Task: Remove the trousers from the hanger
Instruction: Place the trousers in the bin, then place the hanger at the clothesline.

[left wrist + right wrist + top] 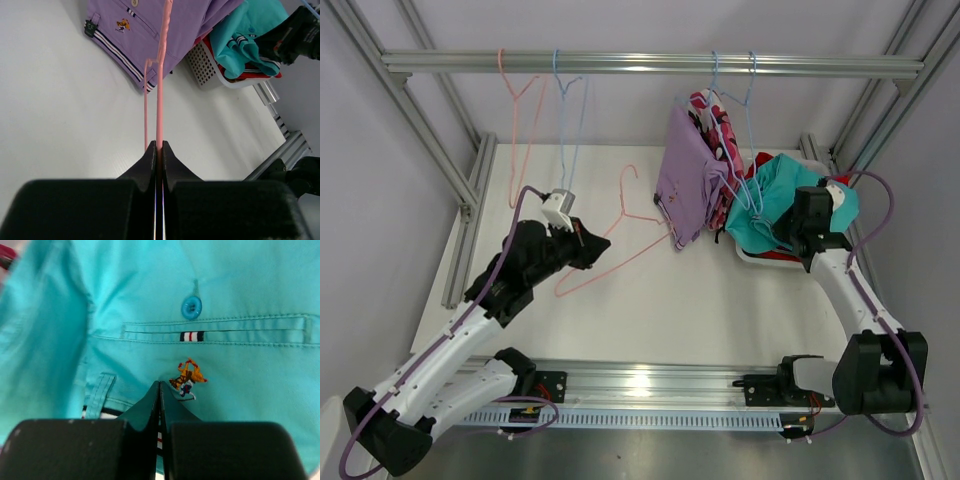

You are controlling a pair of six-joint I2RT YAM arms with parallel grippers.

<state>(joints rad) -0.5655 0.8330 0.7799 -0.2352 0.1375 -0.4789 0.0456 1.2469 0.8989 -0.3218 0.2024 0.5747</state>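
One lilac pair point(685, 180) vertical, waistband down

I have clear passage over the bare table point(650, 315) ahead of the arm bases. The pink hanger point(620, 262) is held aslant in my left gripper above mid-table, an obstacle to low sweeps. At the right rear the lilac trousers point(685, 180) hang below the rail point(650, 63), just beside the white basket point(202, 62) heaped with the teal trousers point(770, 205) — no lane there. Two empty hangers point(570, 110) dangle left — gaps on either side.

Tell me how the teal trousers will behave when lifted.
Probably floppy: the teal trousers drape in folds over the basket. Likely light, since the cloth looks thin. The right gripper seems to pinch one fold, so the rest may sag.
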